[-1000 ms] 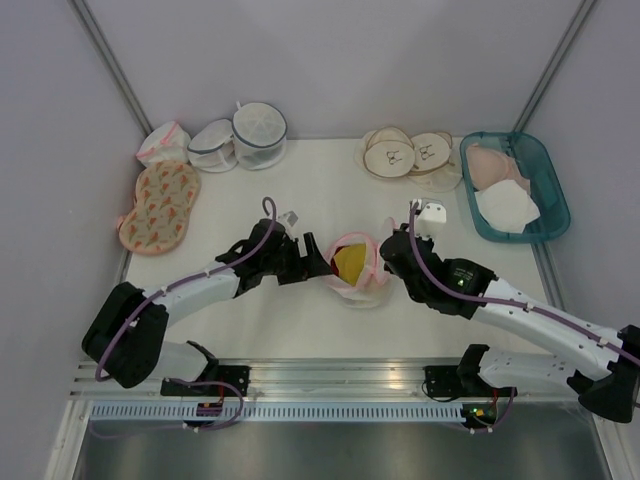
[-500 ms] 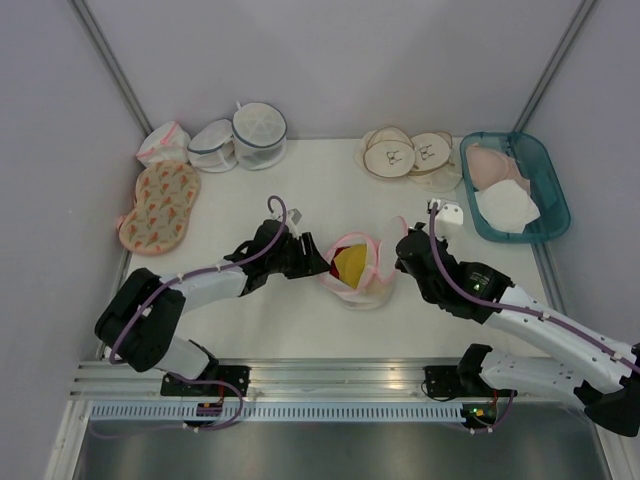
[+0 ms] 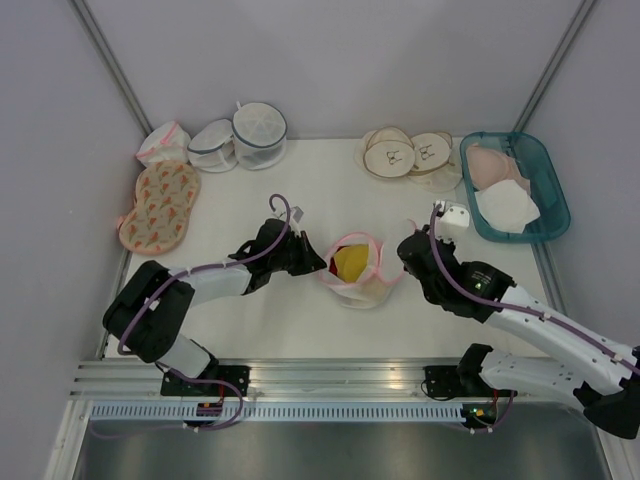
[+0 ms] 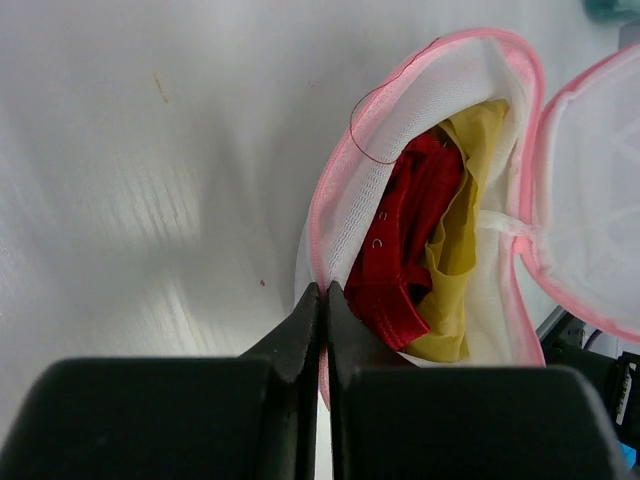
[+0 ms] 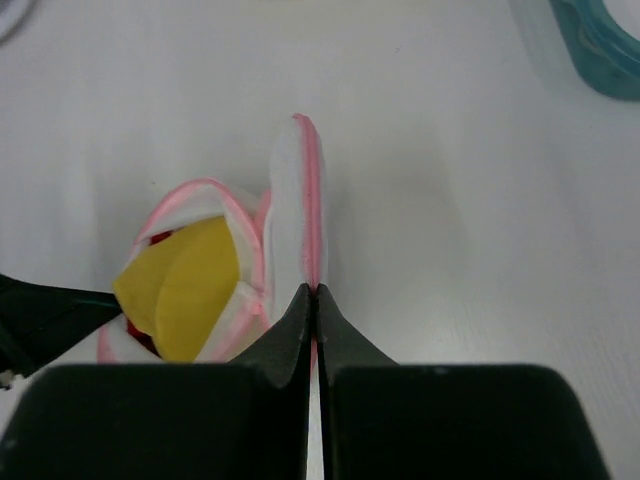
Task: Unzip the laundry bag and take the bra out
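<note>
The laundry bag [image 3: 358,275] lay open at the middle of the desk [image 3: 300,195]. The left gripper [image 4: 322,296] was pinched on one half's pink rim [image 4: 318,225], and the right gripper [image 5: 313,296] on the other's. Pulling both rims apart and low would best free the bra [image 4: 448,250].

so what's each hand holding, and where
Both hold the laundry bag: left hand pinches the pink rim of the filled half, right hand the flipped-open half's rim.

The bra [image 4: 405,250] sits mostly buried inside the laundry bag [image 4: 420,90], only red and yellow folds showing. The bag's open half runs off the left wrist view's right edge. The teal tray [image 5: 600,55] is clipped in the right wrist view.
</note>
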`<action>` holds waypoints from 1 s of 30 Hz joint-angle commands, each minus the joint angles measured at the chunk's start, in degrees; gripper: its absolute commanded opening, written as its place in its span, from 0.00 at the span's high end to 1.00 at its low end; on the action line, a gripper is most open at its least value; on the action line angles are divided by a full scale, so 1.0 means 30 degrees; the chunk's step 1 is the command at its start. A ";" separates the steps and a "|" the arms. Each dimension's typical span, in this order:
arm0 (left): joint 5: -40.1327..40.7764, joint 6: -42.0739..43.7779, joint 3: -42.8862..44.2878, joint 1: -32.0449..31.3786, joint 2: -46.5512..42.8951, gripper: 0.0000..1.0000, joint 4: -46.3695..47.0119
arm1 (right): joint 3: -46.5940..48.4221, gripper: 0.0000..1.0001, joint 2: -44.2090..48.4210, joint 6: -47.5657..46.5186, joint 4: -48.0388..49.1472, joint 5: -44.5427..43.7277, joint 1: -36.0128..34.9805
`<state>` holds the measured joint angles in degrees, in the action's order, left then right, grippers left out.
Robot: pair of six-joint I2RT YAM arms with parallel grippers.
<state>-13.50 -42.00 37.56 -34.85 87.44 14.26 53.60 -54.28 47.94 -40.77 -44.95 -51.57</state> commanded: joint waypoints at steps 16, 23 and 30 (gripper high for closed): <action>-0.0160 -0.0824 -0.1210 0.0133 -0.5971 0.98 -0.1443 | -0.0054 0.19 -0.0512 -0.3584 0.1981 0.2378 -0.0387; -0.0072 -0.1643 -0.2820 0.0133 -0.6148 0.98 -0.1091 | -0.0230 0.24 -0.2968 -0.3209 0.6696 0.7478 -0.0329; 0.0893 -0.2436 -0.3701 0.0133 -0.6061 0.98 -0.1413 | -0.0378 0.37 -0.5542 -0.2622 1.0014 0.9912 -0.0358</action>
<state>-13.28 -46.87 27.62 -34.57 69.58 9.87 52.27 -68.36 39.66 -19.57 -21.08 -52.40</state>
